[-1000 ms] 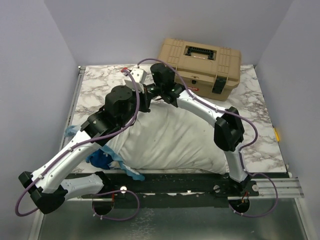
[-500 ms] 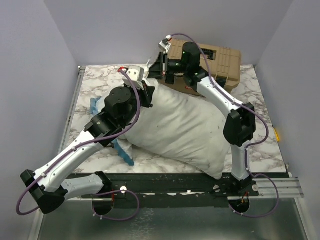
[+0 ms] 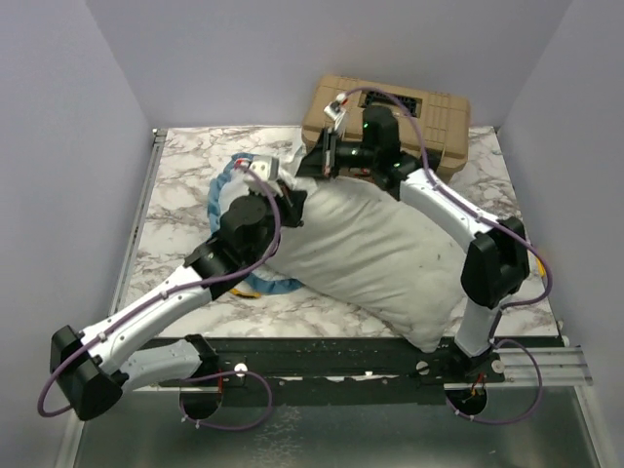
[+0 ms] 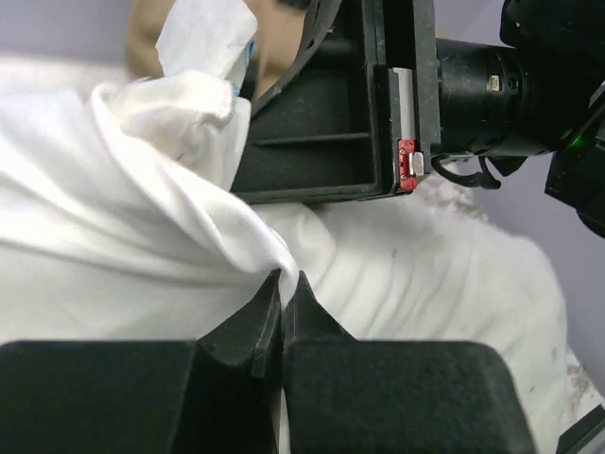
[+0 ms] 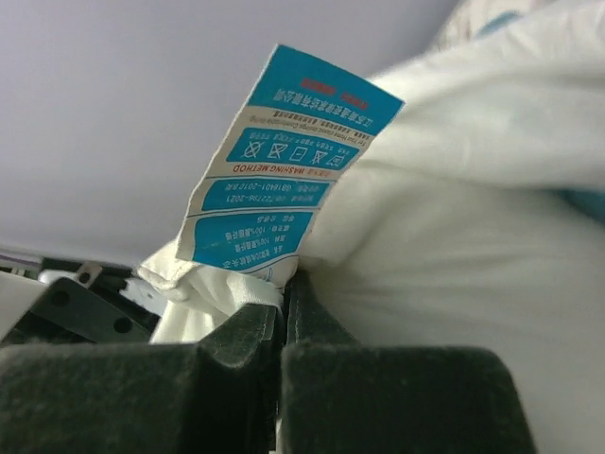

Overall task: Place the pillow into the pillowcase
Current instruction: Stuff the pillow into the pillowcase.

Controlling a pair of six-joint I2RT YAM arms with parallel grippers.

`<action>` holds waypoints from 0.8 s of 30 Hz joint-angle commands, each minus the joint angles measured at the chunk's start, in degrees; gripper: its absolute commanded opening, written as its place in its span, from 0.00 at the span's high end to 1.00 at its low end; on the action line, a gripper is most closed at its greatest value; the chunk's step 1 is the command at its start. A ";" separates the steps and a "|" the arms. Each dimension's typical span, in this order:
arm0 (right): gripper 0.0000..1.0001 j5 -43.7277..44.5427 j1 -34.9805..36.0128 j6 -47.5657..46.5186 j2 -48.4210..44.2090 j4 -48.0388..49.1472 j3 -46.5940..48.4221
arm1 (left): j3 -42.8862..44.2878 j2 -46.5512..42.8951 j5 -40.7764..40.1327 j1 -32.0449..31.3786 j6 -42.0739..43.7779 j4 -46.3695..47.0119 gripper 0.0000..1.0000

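Left end effector (image 4: 282, 284) and right end effector (image 5: 284, 288) pinch the pillowcase, the pillow (image 3: 380, 253) already largely inside. Next, it likely needs settling fully into the pillowcase (image 3: 222, 183).

You see matt black plastic on your left claw (image 4: 282, 288); against it the pillowcase (image 4: 123, 246) is wrinkled, matt white cloth. Above your right claw (image 5: 284, 288), the care label (image 5: 284, 180) looks smooth and printed.
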 commanded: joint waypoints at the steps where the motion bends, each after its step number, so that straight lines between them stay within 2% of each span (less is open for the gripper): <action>1: 1.00 -3.20 7.01 -3.21 3.36 6.09 -8.73 | -15.78 -12.37 -6.85 -0.44 -12.01 1.30 1.00; 3: 1.00 -3.05 9.32 -4.87 3.44 5.55 -12.22 | -20.07 -19.15 -9.56 -0.43 -14.22 -1.98 0.91; 6: 1.00 -3.40 11.64 -7.52 3.22 2.85 -16.12 | -21.12 -28.00 -11.68 -0.38 -13.98 -9.43 0.55; 9: 1.00 -3.85 12.67 -8.45 2.52 1.37 -19.18 | -17.05 -32.54 -15.25 -0.39 -12.17 -16.97 0.36; 14: 1.00 -3.66 13.22 -8.71 3.06 -0.19 -19.87 | -4.24 -26.47 -16.79 -0.38 -6.99 -27.86 0.29; 20: 1.00 -4.63 14.67 -8.87 7.42 -3.10 -17.45 | 15.87 -9.26 -16.20 -0.43 1.44 -38.73 0.27; 24: 1.00 -4.95 15.09 -8.52 8.26 -3.28 -17.56 | 27.30 1.83 -15.05 -0.43 6.09 -49.56 0.27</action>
